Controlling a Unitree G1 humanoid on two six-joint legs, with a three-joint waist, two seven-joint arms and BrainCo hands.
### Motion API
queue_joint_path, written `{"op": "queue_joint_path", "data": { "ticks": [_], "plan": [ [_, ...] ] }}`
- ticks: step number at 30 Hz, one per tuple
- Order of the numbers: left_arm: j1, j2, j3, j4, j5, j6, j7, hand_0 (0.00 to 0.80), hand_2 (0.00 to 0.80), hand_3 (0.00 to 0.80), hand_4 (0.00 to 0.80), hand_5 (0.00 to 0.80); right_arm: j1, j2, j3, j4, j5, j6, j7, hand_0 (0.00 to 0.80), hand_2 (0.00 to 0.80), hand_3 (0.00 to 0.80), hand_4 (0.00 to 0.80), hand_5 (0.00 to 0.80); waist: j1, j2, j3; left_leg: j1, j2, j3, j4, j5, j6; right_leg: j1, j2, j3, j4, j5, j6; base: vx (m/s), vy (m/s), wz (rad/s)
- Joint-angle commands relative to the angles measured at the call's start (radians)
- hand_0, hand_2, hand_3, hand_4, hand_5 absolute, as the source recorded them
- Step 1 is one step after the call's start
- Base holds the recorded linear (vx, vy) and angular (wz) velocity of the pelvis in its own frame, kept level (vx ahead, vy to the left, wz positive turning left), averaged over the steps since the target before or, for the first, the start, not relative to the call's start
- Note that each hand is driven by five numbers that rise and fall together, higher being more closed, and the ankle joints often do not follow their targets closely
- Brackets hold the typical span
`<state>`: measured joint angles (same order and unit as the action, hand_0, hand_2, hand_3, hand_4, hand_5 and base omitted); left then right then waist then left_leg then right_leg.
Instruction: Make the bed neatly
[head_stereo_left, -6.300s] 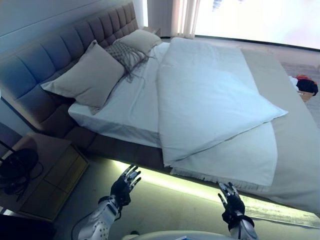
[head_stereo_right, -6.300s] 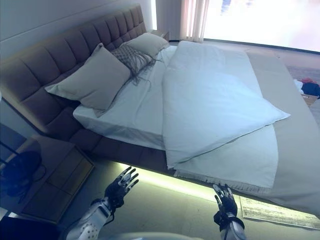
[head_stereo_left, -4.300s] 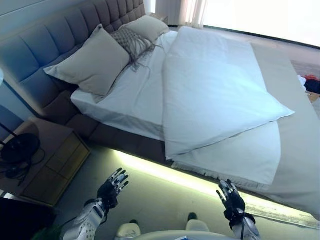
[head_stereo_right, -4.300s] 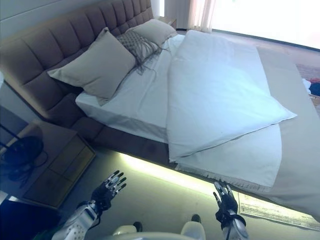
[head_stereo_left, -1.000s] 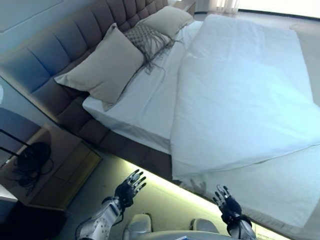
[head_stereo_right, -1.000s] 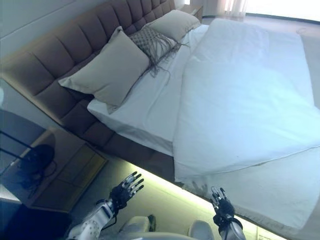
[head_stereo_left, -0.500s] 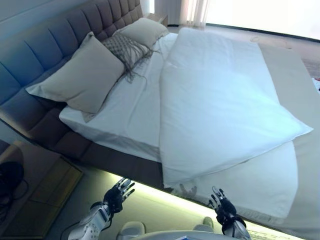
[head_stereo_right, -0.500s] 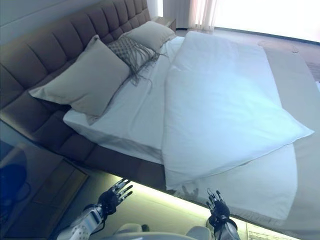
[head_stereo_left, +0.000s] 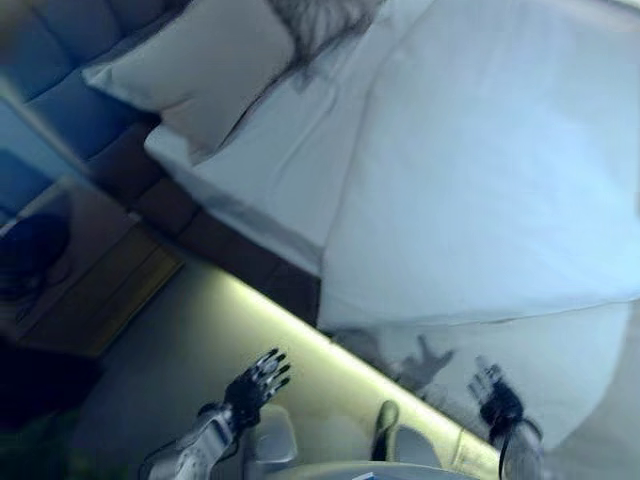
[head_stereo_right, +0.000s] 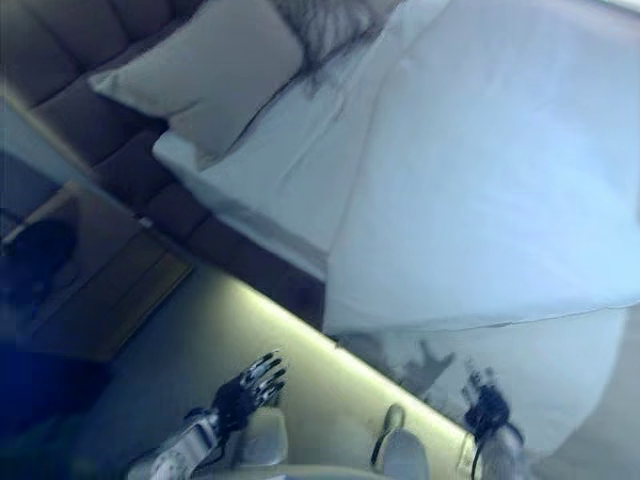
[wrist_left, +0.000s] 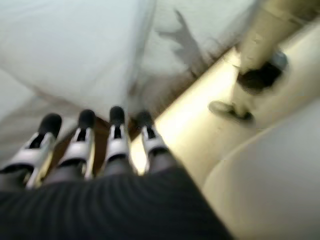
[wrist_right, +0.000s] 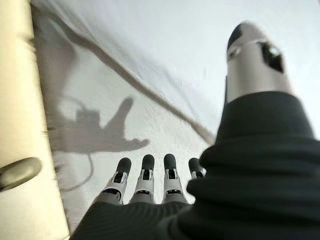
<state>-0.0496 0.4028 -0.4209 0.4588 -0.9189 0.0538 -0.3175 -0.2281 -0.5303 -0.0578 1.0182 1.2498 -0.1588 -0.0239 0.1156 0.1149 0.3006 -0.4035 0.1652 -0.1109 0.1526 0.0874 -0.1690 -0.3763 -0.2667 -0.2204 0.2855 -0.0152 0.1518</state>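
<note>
**Approach to the bed edge, both hands empty**

The view had swung closer over the bed than half a second earlier. The left hand (head_stereo_left: 256, 378) and right hand (head_stereo_left: 494, 396) hovered with fingers (wrist_right: 144, 172) spread straight, holding nothing. Just ahead of the right fingers lay the folded-back white duvet (head_stereo_left: 500, 170); the large beige square pillow (head_stereo_left: 200, 60) lay well beyond the left fingers. Judged: spreading had not begun.

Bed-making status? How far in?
Nothing looks done: the white duvet lies folded back on a slant, baring the sheet beside the pillow. In hand: nothing, left hand and right hand are open near the bed edge, gripping nothing. Left: grasp the duvet, spread it, straighten it.
</note>
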Motion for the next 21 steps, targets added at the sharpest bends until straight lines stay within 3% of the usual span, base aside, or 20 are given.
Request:
{"op": "queue_joint_path", "data": {
  "ticks": [1,6,11,21],
  "plan": [
    [-0.070,0.087,0.035,-0.092,-0.048,-0.034,0.046,0.000,0.000,0.000,0.000,0.000,-0.081,-0.047,-0.051,0.045,0.231,-0.011,0.076,0.000,0.000,0.000,0.000,0.000,0.047,-0.038,0.065,-0.071,0.013,-0.042,0.065,0.029,0.006,0.100,-0.117,0.022,-0.135,0.119,0.069,-0.037,-0.119,0.23],
    [-0.089,0.158,0.063,-0.136,-0.064,-0.008,0.064,0.000,0.000,0.000,0.000,0.000,-0.132,-0.138,-0.156,0.135,0.433,0.057,0.149,0.000,0.000,0.000,0.000,0.000,0.076,-0.042,0.077,-0.145,0.004,-0.027,0.067,0.025,0.000,0.097,-0.130,-0.028,-0.221,0.151,0.092,-0.064,-0.145,0.04],
    [-0.072,0.187,0.060,-0.156,-0.060,-0.004,0.037,0.000,0.000,0.000,0.000,0.000,-0.155,-0.221,-0.237,0.185,0.590,0.120,0.172,0.000,0.000,0.000,0.000,0.000,0.091,-0.045,0.069,-0.192,0.002,-0.030,0.064,0.024,-0.003,0.078,-0.129,-0.045,-0.256,0.160,0.103,-0.023,-0.098,0.08],
    [-0.102,0.272,0.076,-0.159,-0.075,0.007,0.018,0.000,0.000,0.000,0.000,0.000,-0.163,-0.329,-0.327,0.245,0.656,0.149,0.068,0.000,0.000,0.000,0.000,0.000,0.097,-0.056,0.061,-0.243,0.008,-0.034,0.063,0.026,-0.012,0.042,-0.127,-0.050,-0.262,0.158,0.110,0.015,-0.110,0.09]
  ]
}}
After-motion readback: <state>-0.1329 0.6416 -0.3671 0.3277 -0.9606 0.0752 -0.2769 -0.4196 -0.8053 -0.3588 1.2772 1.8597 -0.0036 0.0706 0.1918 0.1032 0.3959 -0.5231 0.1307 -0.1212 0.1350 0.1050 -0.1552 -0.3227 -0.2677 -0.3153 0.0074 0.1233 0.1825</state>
